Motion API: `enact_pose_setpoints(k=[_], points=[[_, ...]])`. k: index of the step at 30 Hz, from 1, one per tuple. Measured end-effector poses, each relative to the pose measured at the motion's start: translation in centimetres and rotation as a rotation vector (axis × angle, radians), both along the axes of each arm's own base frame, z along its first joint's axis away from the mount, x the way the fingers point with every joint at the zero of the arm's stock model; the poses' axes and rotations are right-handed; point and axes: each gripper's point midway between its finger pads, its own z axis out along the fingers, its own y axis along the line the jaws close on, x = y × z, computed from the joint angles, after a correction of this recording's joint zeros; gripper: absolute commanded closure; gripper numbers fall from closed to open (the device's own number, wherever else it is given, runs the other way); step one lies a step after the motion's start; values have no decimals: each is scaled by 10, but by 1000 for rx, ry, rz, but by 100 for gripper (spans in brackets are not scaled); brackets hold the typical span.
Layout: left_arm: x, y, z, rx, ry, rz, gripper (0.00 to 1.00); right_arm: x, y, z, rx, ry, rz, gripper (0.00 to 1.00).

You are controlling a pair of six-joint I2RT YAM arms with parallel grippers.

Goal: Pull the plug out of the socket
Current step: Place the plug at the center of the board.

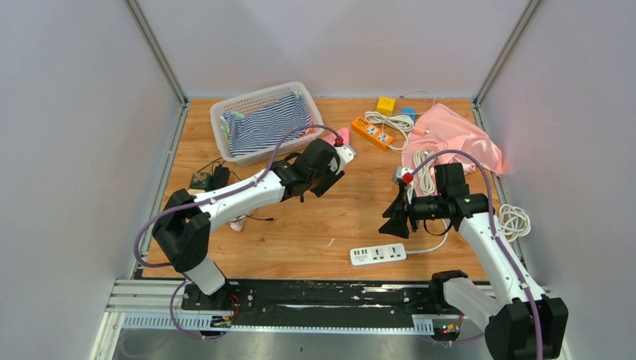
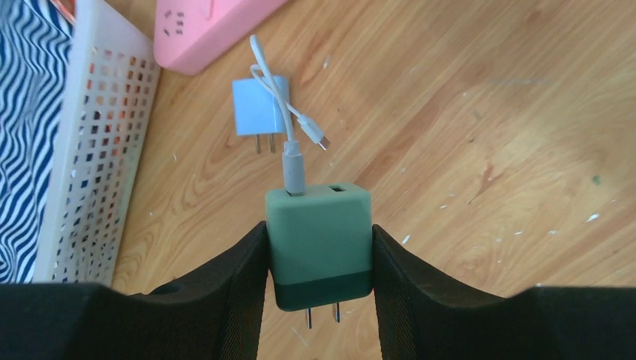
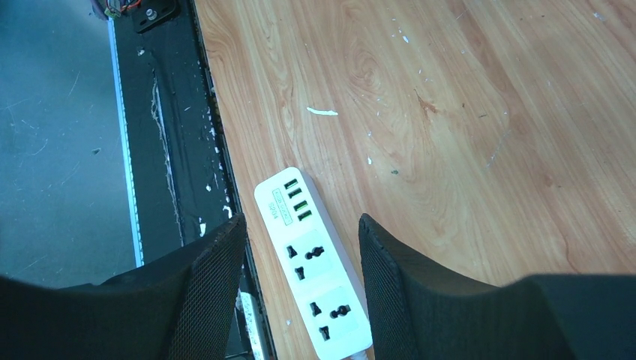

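My left end effector (image 2: 319,232) is pinching the green plug (image 2: 319,259) by its two flat sides. Both of its metal prongs point to the bottom of the wrist picture and sit in open air, out of any socket. A pale cable (image 2: 292,161) is pushed into the plug's far face; its loose end curls over a small blue charger (image 2: 259,109) lying on the tabletop (image 2: 487,112). From overhead I can hardly make the plug out, because the arm covers most of it.

The pink power strip (image 2: 202,30) is cut off by the top edge, and the white basket (image 2: 97,150) with the striped cloth (image 2: 22,112) runs off to the left.

My right end effector (image 3: 301,221) is spread with nothing gripped (the white power strip (image 3: 315,270) shows between its fingers, all sockets bare). The strip's near end is just in frame, and I cannot tell how high the fingers sit above it.
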Motion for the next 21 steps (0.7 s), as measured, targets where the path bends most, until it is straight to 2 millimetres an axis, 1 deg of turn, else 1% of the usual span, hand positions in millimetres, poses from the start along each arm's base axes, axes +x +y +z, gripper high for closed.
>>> enact_pose_setpoints(k=[3, 6, 12, 16, 19, 21], points=[[4, 9, -19, 56, 44, 0, 100, 0, 0, -1, -3, 0, -1, 41], [12, 15, -33, 92, 85, 10, 100, 0, 0, -1, -4, -1, 0, 41], [28, 23, -42, 119, 124, 37, 100, 0, -1, -2, -5, -2, 1, 41], [38, 24, -46, 137, 131, 41, 100, 0, -1, -2, -6, -2, 1, 41], [44, 24, -55, 165, 147, 38, 99, 0, -1, -2, -6, -1, 1, 41], [49, 25, -65, 187, 159, 37, 99, 0, -1, -3, -7, 1, 0, 41]])
